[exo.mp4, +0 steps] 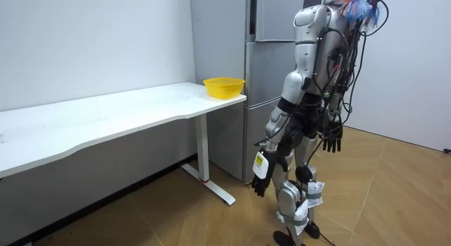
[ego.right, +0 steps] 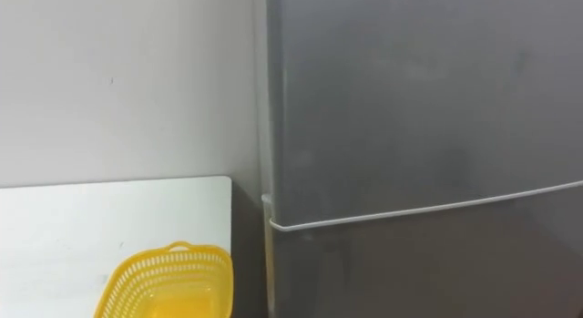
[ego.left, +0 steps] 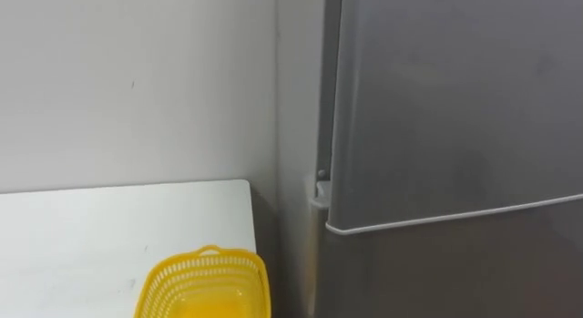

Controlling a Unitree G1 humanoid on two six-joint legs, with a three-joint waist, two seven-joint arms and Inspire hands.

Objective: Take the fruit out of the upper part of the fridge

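Note:
The grey fridge stands right in front of me with its upper door shut; a pale seam divides it from the lower door. In the room view I stand upright facing the fridge, both arms hanging at my sides. My left hand hangs low on the side of the table, fingers relaxed and holding nothing. My right hand hangs by my hip on the room view's right, fingers loosely spread and empty.
A yellow mesh basket sits on the corner of the white table closest to the fridge, to my left. A narrow gap separates table and fridge. A white wall runs behind the table. Wooden floor lies around me.

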